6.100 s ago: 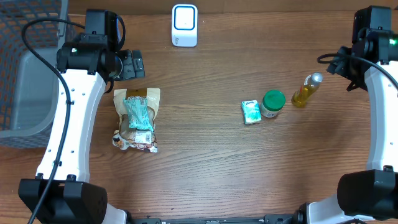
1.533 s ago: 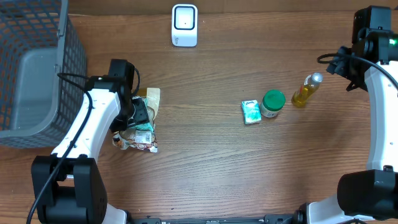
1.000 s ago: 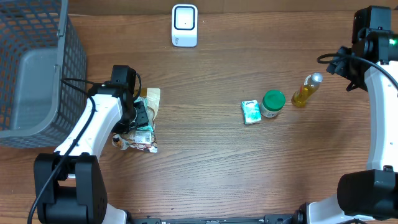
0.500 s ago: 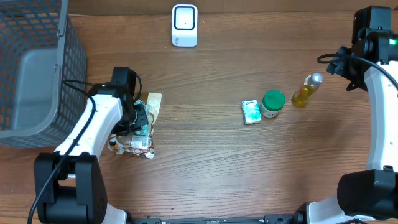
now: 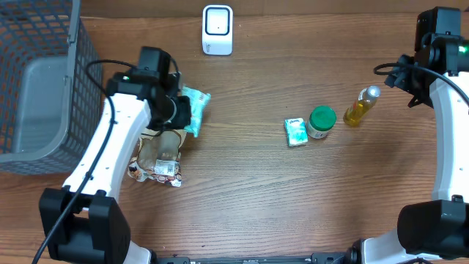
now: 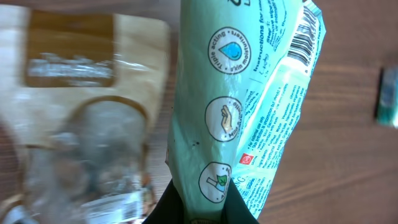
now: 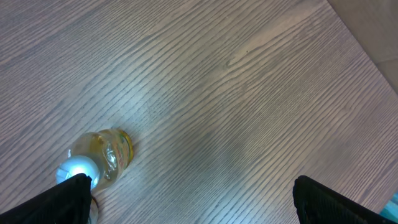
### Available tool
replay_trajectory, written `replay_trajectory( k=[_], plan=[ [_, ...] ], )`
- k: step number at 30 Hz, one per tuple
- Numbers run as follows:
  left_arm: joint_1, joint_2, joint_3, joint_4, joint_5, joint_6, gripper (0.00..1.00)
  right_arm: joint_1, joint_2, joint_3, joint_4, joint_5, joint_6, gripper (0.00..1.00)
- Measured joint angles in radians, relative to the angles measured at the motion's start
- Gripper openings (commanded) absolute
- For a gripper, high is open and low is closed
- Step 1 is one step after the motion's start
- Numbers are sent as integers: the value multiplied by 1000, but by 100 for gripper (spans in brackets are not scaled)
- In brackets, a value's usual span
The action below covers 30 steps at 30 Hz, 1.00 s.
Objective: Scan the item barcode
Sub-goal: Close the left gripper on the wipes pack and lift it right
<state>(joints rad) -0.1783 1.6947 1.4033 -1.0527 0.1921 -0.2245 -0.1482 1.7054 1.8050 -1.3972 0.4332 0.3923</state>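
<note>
Wrist view, left: the left gripper [image 6: 199,210] is clamped on the bottom end of the teal packet [image 6: 249,118]. Its dark fingers [image 6: 163,208] press in from both sides. The barcode [image 6: 306,34] is printed near the packet's upper right edge, at about 1 o'clock in this view; we cannot find it from overhead. Behind the packet, at 9 o'clock, the brown snack bag [image 6: 81,124] lies blurred on the wood.

Overhead: the teal packet [image 5: 193,110] is held above the table [image 5: 242,198], off the brown snack bag [image 5: 157,150], which lies at 7 o'clock of it. The white scanner [image 5: 218,29] stands at the table's 12 o'clock edge, at about 1 o'clock of the packet and apart from it. We see bare wood between the two. The left forearm covers part of the snack bag. The wire basket [image 5: 44,44] fills the 10 o'clock corner.

On the 3 o'clock side, in a loose row: the small teal pack [image 5: 295,132] is touching or just beside the green-lidded jar [image 5: 321,121], and the yellow bottle [image 5: 360,108] lies near the jar.

Wrist view, right: the right gripper [image 7: 196,199] has its jaws spread wide with only wood between them. The yellow bottle [image 7: 99,158] sits just beside the fingertip [image 7: 69,193] at 8 o'clock. We cannot tell whether they touch.
</note>
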Motion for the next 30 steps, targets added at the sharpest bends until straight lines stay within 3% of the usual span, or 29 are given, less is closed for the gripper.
replay_trajectory(
  k=[9,18,30],
  plan=[
    [-96,1,-163,120,25,19,4,0,0,0,0,0,0,100],
    [-108,2,-325,278,25,23,4,0,0,0,0,0,0,100],
    [-137,2,-400,343,25,23,4,0,0,0,0,0,0,100]
  ],
)
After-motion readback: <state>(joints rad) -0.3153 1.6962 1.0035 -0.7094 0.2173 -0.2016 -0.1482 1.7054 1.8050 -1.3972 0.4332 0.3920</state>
